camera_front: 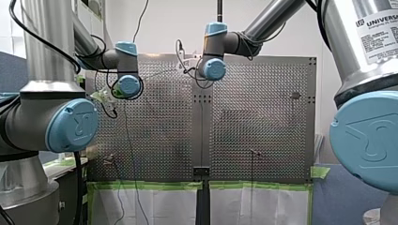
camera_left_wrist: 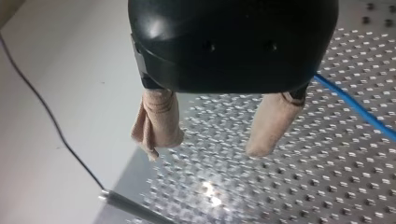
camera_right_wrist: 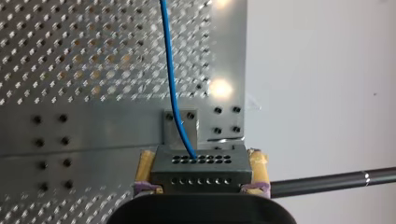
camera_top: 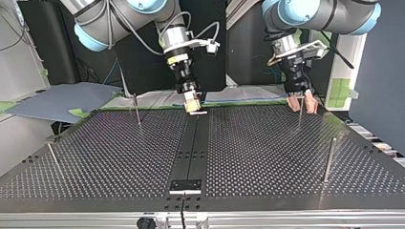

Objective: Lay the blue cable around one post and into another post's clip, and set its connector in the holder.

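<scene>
Your right claw (camera_right_wrist: 201,164) is clamped on the connector (camera_right_wrist: 201,179), and the blue cable (camera_right_wrist: 170,70) runs from it across the counter (camera_right_wrist: 93,70). Your left claw (camera_left_wrist: 212,135) hangs spread apart above the counter, with the cable just beside it.

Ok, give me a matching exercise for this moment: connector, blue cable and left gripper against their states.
Things:
1. connector
2. blue cable
3. left gripper

States:
a. open, nothing between its fingers
b. enters a hole in the connector and runs off over the perforated table
c. clamped between the pads of the right gripper

Pairs: 1-c, 2-b, 3-a.
</scene>
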Robot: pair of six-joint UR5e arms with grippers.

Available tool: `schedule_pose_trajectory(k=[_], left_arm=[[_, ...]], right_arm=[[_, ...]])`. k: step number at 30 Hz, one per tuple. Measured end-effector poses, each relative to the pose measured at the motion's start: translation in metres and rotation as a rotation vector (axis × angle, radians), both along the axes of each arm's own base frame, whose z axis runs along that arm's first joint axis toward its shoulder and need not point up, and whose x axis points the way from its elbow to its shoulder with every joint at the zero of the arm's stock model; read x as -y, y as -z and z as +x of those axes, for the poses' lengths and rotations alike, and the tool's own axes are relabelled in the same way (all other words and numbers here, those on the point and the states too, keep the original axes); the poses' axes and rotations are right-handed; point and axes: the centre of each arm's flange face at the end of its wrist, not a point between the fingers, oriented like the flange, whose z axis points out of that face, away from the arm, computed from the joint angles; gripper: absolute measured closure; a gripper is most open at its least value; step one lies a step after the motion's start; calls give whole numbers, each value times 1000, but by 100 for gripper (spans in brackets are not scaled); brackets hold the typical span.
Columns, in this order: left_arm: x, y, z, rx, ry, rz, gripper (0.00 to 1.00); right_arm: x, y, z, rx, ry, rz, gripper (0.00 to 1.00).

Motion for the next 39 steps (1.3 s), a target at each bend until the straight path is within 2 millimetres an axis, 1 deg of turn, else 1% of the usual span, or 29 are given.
schedule_pose_trajectory(k=[8,15,18,20,26,35,37,39], left_arm=[[-1,-35,-16,21,-3,-1,0],[-6,-77,-25,67,-26,-9,0],[-7,-89,-30,73,-28,-8,0],[-8,-93,-31,68,-30,-5,0],[-10,-100,-20,39,-39,1,0],[-10,-101,12,-23,-43,-15,0],[-12,-110,16,-7,-50,-24,0],[-14,-126,16,27,-52,-34,0]], right_arm=[[-3,-8,8,17,-40,-16,100],[-8,-14,15,15,-86,-27,100],[-9,-19,18,18,-99,-33,100],[-9,-21,20,20,-104,-36,100],[-10,-25,22,23,-110,-41,100],[-7,-36,28,22,-131,-48,100],[-7,-36,29,20,-133,-46,100],[-6,-35,29,18,-132,-45,100]])
